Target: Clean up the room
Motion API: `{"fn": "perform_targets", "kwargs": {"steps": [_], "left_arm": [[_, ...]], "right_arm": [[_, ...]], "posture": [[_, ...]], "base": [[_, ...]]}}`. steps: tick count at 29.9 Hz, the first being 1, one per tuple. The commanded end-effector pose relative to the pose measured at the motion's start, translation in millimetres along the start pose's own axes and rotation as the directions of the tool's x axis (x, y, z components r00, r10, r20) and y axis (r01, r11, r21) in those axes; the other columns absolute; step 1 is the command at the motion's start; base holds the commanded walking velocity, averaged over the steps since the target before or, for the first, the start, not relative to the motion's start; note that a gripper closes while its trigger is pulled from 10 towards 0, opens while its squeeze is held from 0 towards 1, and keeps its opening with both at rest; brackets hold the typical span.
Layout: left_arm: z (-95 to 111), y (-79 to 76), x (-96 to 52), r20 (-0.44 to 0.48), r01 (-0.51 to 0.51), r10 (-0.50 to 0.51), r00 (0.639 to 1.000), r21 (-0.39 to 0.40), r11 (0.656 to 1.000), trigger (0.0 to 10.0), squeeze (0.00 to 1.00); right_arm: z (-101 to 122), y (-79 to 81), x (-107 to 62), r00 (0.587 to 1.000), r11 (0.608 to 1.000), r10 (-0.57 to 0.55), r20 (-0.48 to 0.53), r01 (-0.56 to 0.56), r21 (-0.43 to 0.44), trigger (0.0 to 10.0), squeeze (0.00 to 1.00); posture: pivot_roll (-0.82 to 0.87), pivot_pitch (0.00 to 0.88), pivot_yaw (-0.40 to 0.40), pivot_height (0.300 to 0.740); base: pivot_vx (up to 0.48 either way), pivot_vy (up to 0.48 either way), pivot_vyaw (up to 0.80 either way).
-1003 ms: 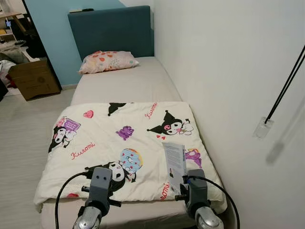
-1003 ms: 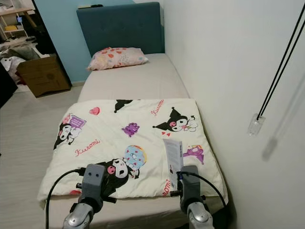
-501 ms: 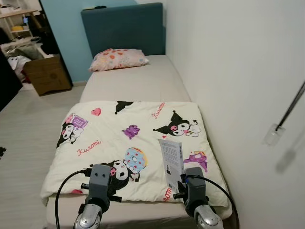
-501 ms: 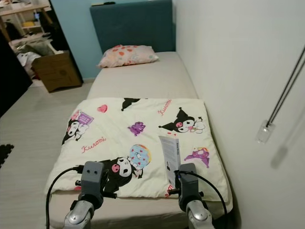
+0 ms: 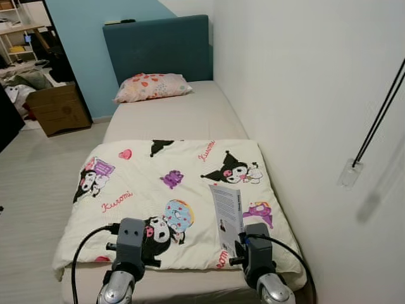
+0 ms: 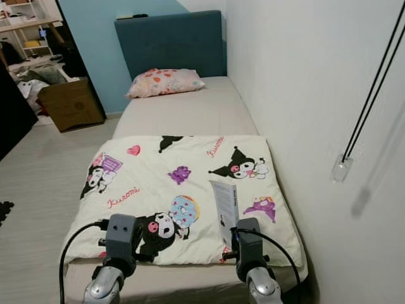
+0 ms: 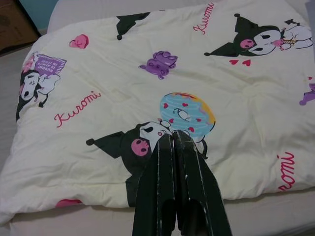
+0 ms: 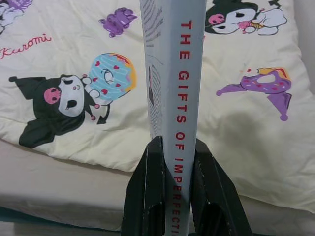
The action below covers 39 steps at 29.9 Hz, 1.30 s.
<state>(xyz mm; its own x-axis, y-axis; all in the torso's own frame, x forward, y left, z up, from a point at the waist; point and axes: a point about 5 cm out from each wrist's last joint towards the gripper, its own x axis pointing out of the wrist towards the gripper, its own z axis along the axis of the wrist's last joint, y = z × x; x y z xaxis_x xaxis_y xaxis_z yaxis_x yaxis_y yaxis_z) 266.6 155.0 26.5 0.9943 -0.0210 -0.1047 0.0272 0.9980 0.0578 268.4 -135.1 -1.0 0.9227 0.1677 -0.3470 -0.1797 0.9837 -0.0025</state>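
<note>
The right gripper (image 8: 172, 157) pinches a book (image 8: 173, 73) between its two black fingers and holds it up on its edge, spine toward the wrist, above the near right part of the blanket (image 5: 171, 190). The left gripper (image 7: 173, 142) has its fingers pressed together with nothing in them, and it hangs over the near middle of the blanket. The blanket has cartoon pictures on it and lies flat on the near half of the bed (image 5: 171, 114), which runs along the wall (image 5: 304, 95) on the right. Far off at the head of the bed is a pillow (image 5: 152, 86), and a cardboard box (image 5: 58, 109) sits on the floor to the far left. The book looks like the thing being tidied away, so I think the step now is carrying it. To do that well, the robot should keep its squeeze firm and the book straight up, because a thin book held by one end may tip or slip as the robot walks.
</note>
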Motion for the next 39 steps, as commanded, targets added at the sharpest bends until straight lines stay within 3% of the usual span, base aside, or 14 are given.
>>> {"fn": "perform_targets", "kwargs": {"steps": [1,15,39], "left_arm": [[-5.7,4.8,-2.9,-0.021,-0.015,0.015,1.000,-0.001,1.000,10.0,0.00],[-5.3,3.3,-4.2,-0.015,-0.004,0.004,1.000,-0.001,1.000,10.0,0.00],[-3.8,2.1,-7.6,-0.001,0.006,-0.006,1.000,-0.011,1.000,10.0,0.00]], "right_arm": [[4.3,4.4,1.5,0.999,1.000,0.015,0.033,-0.015,-0.003,10.0,0.00],[3.8,5.1,1.5,0.999,1.000,0.021,0.034,-0.021,-0.004,10.0,0.00],[4.4,6.1,2.9,0.999,1.000,0.028,0.041,-0.028,0.001,10.0,0.00]], "posture": [[-0.01,0.049,0.013,0.740],[0.00,0.053,0.008,0.740],[0.01,0.047,0.010,0.740]], "base": [[0.000,0.000,0.00],[0.000,0.000,0.00],[0.000,0.443,0.00]]}}
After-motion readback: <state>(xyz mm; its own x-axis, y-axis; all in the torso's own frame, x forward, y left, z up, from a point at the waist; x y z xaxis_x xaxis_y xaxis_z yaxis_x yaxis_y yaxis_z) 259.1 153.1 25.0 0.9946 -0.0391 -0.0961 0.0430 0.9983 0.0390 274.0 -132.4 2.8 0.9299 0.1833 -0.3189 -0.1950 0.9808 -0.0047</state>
